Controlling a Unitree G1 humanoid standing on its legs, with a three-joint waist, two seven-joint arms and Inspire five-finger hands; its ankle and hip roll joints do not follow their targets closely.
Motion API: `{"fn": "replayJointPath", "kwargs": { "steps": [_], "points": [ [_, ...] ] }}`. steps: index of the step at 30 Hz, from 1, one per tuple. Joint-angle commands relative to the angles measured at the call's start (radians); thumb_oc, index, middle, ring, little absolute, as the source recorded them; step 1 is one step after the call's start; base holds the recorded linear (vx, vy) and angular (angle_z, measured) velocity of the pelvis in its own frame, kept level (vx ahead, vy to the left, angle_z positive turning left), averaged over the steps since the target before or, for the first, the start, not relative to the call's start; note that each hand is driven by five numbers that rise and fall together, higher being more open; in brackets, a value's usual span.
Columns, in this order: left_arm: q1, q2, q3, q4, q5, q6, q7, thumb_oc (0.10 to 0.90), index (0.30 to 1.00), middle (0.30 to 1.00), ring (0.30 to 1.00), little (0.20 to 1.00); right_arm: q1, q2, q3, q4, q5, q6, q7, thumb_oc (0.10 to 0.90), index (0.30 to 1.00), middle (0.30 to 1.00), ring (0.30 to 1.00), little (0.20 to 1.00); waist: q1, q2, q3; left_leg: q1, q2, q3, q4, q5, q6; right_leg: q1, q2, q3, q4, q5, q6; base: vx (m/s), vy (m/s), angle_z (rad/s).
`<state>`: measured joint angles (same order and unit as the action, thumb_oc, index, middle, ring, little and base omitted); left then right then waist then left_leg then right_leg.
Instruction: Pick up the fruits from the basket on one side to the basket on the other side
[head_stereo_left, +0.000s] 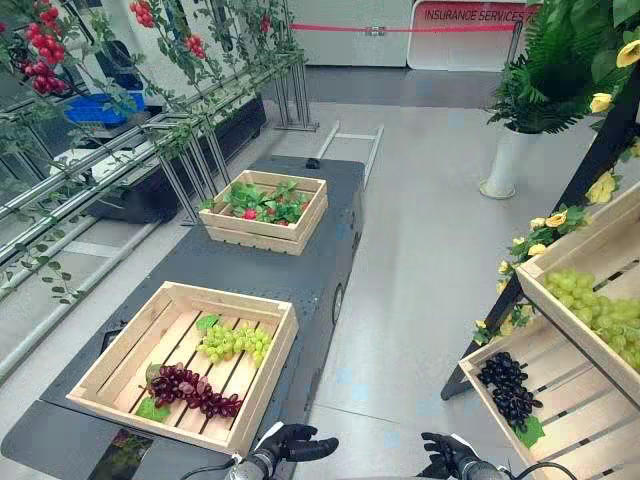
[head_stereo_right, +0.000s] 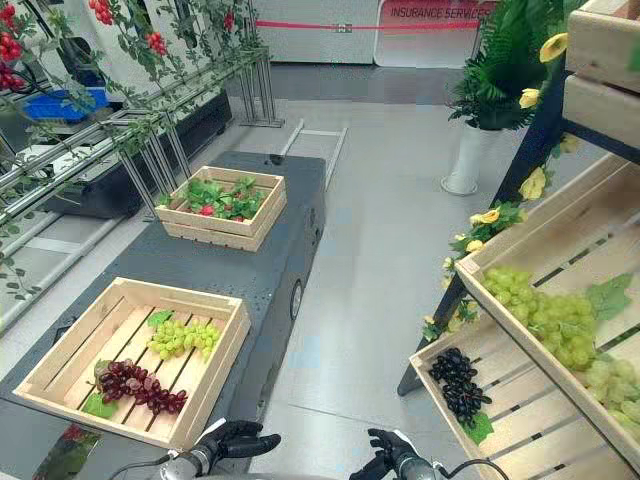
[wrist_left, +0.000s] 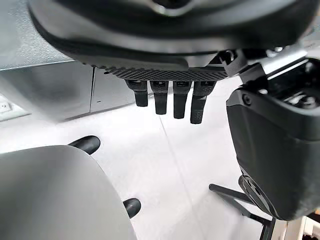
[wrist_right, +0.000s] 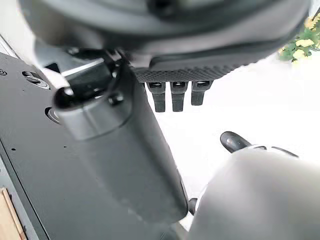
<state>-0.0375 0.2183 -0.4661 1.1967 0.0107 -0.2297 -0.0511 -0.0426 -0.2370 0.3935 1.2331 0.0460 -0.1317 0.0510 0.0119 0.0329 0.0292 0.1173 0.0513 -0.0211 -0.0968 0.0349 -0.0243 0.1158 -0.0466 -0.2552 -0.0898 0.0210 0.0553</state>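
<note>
A wooden crate on the dark cart holds a bunch of green grapes and a bunch of red grapes. On the slanted shelf at the right, a lower crate holds black grapes and an upper crate holds green grapes. My left hand hangs low by the cart's near corner, open and holding nothing. My right hand is low over the floor between cart and shelf, fingers straight and apart from any fruit.
A second crate with green leaves and small red fruits stands farther back on the cart. Metal racks with hanging red berries line the left. A white vase with a plant stands on the floor beyond the shelf.
</note>
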Motion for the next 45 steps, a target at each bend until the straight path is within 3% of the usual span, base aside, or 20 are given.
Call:
{"fn": "replayJointPath", "kwargs": {
  "steps": [1, 7, 17, 26, 30, 32, 35, 39, 45],
  "points": [
    [-0.069, -0.029, -0.038, 0.04, 0.04, -0.083, 0.01, 0.8, 0.9, 0.9, 0.9, 0.9, -0.056, 0.04, 0.024, 0.042, -0.019, -0.045, 0.025, 0.8, 0.9, 0.9, 0.9, 0.9, -0.016, -0.033, 0.047, 0.006, -0.067, 0.054, 0.01, -0.078, 0.046, 0.031, -0.024, 0.065, 0.003, -0.029, 0.005, -0.28, 0.094, 1.46],
    [-0.07, -0.032, -0.026, 0.033, -0.038, -0.074, 0.004, 0.8, 0.9, 0.9, 0.9, 0.9, -0.064, 0.029, 0.027, 0.058, -0.055, -0.019, 0.014, 0.8, 0.9, 0.9, 0.9, 0.9, -0.008, -0.033, 0.05, 0.014, -0.067, 0.04, 0.01, -0.081, 0.047, 0.042, -0.023, 0.059, 0.003, -0.033, 0.002, 0.0, 0.0, 0.0],
    [-0.101, -0.039, -0.07, 0.021, -0.005, -0.093, 0.027, 0.8, 0.9, 0.9, 0.9, 0.9, -0.125, 0.021, 0.064, 0.032, -0.028, -0.016, 0.021, 0.8, 0.9, 0.9, 0.9, 0.9, 0.009, -0.02, 0.081, 0.001, -0.069, 0.02, 0.01, -0.077, 0.05, 0.028, -0.027, 0.042, 0.016, -0.039, -0.004, -0.03, 0.01, 0.01],
    [-0.09, -0.048, -0.067, 0.028, 0.037, -0.07, 0.025, 0.8, 0.9, 0.9, 0.9, 0.9, -0.093, 0.038, 0.055, 0.031, -0.052, 0.016, -0.004, 0.8, 0.9, 0.9, 0.9, 0.9, 0.008, -0.035, 0.071, 0.024, -0.071, 0.014, 0.01, -0.085, 0.048, 0.06, -0.03, 0.043, 0.003, -0.037, -0.001, 0.02, 0.016, 0.07],
    [-0.093, -0.044, -0.076, 0.025, 0.069, -0.142, 0.034, 0.8, 0.9, 0.9, 0.9, 0.9, -0.086, 0.044, 0.056, 0.034, -0.058, 0.012, -0.002, 0.8, 0.9, 0.9, 0.9, 0.9, 0.007, -0.042, 0.068, 0.026, -0.072, 0.02, 0.01, -0.086, 0.048, 0.06, -0.029, 0.047, 0.003, -0.035, 0.002, 0.0, 0.0, 0.0],
    [-0.101, -0.037, -0.078, 0.011, 0.018, -0.175, 0.026, 0.8, 0.9, 0.9, 0.9, 0.9, -0.088, 0.043, 0.059, 0.03, -0.055, 0.013, 0.002, 0.8, 0.9, 0.9, 0.9, 0.9, 0.007, -0.043, 0.069, 0.023, -0.073, 0.022, 0.01, -0.085, 0.048, 0.057, -0.031, 0.05, 0.003, -0.033, 0.004, 0.0, 0.0, 0.0],
    [-0.117, -0.028, -0.046, -0.024, -0.154, -0.255, -0.009, 0.8, 0.9, 0.9, 0.9, 0.9, -0.095, 0.043, 0.056, 0.022, -0.043, 0.018, 0.01, 0.8, 0.9, 0.9, 0.9, 0.9, 0.012, -0.041, 0.075, 0.016, -0.076, 0.02, 0.01, -0.079, 0.049, 0.051, -0.034, 0.048, 0.003, -0.031, 0.007, 0.0, 0.0, 0.0],
    [-0.121, -0.011, 0.025, -0.083, -0.299, -0.274, -0.023, 0.8, 0.9, 0.9, 0.9, 0.9, -0.092, 0.04, 0.049, 0.012, -0.033, 0.024, 0.011, 0.8, 0.9, 0.9, 0.9, 0.9, 0.02, -0.041, 0.083, 0.013, -0.079, 0.015, 0.01, -0.073, 0.049, 0.053, -0.038, 0.04, 0.003, -0.029, 0.007, 0.0, 0.0, 0.0],
    [-0.135, 0.045, 0.127, -0.196, -0.15, -0.399, 0.207, 0.8, 0.9, 0.9, 0.9, 0.9, -0.088, 0.027, 0.036, -0.007, -0.02, 0.035, 0.013, 0.8, 0.9, 0.9, 0.9, 0.9, 0.039, -0.041, 0.093, 0.005, -0.086, 0.004, 0.01, -0.062, 0.049, 0.056, -0.046, 0.018, 0.003, -0.025, 0.006, 0.0, 0.0, 0.01]
  ]
}}
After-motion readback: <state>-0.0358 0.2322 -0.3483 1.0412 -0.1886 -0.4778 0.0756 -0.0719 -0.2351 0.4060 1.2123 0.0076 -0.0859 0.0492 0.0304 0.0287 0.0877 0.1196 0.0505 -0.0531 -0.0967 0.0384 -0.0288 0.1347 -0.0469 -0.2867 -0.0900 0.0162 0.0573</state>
